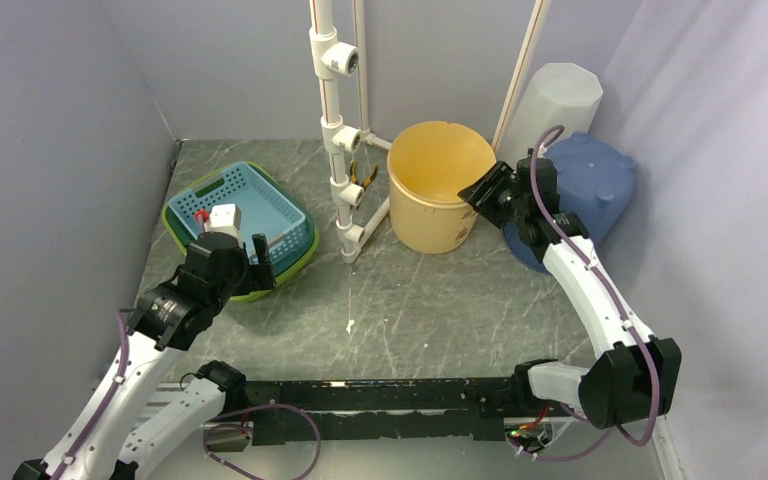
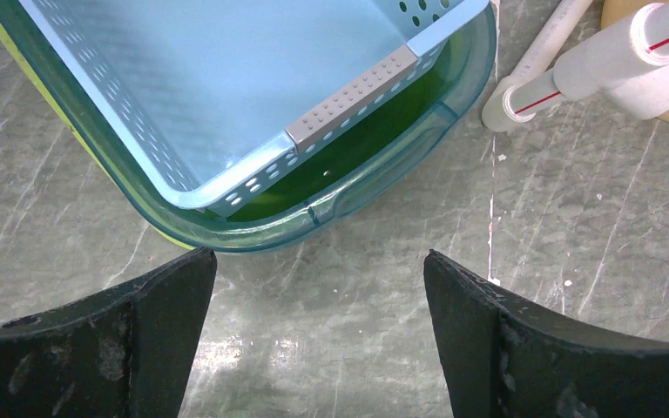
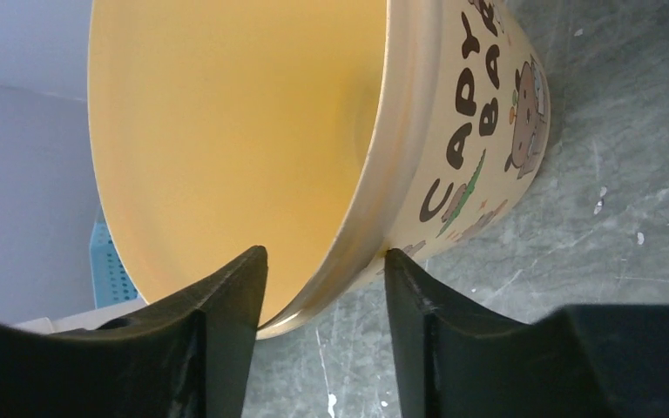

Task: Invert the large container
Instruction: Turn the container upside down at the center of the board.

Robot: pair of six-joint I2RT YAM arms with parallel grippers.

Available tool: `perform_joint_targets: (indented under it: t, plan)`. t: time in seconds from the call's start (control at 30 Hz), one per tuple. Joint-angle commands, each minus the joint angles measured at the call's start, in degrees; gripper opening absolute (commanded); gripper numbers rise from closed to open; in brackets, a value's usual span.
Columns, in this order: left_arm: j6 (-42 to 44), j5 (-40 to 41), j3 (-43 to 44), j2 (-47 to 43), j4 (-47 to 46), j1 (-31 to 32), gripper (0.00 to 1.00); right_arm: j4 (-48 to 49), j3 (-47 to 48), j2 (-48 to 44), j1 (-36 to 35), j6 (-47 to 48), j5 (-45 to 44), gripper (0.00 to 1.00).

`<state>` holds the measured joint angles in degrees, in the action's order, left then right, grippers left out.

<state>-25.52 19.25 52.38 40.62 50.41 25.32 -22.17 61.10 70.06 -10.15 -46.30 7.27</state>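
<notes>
Large container stood upright on table, rear centre. Pipe frame just left of it. Basket nested in tub, far left. Low bin right of container, tall bin behind that.

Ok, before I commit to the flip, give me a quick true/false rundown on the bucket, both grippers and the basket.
1. The yellow bucket stands upright, mouth up. True.
2. The right gripper straddles the bucket's rim, one finger inside and one outside. True.
3. The left gripper is shut on the blue basket. False: its jaws are open over the bare table, just short of the basket.
4. The blue basket sits directly on the table. False: it is nested inside a green tub.
5. The bucket is already upside down. False: its open mouth faces up.
</notes>
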Motion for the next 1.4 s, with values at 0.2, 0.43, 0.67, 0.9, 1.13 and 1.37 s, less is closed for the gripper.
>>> perform_joint_targets:
  t: [0.2, 0.43, 0.67, 0.9, 1.13, 1.37]
  plan:
    - [1.3, -1.6, -0.1, 0.9, -2.0, -0.2, 0.94, 1.7, -4.0, -5.4, -0.7, 0.0, -3.5, 0.42]
    - [1.2, -1.5, -0.2, 0.6, -2.0, -0.1, 0.94, -0.1, -4.2, -6.6, -0.7, -0.1, -4.5, 0.34]
    - [1.2, -1.6, -0.3, 0.3, -2.2, -0.2, 0.94, -3.6, -5.4, -11.1, -0.7, -0.5, -6.3, 0.08]
    - [1.2, -2.2, -0.4, -0.2, -2.3, -0.2, 0.94, -4.6, -13.0, -23.8, -0.7, -1.0, -0.2, 0.0]
    - [2.6, -5.7, -0.6, -1.0, -3.7, -0.2, 0.94, -15.7, -5.2, -25.0, -0.8, 13.4, 1.4, 0.0]
    - [-1.6, -25.6, 3.0, -4.1, -6.0, -0.2, 0.94, -25.4, -0.9, -24.6, -0.7, 21.0, 6.2, 0.0]
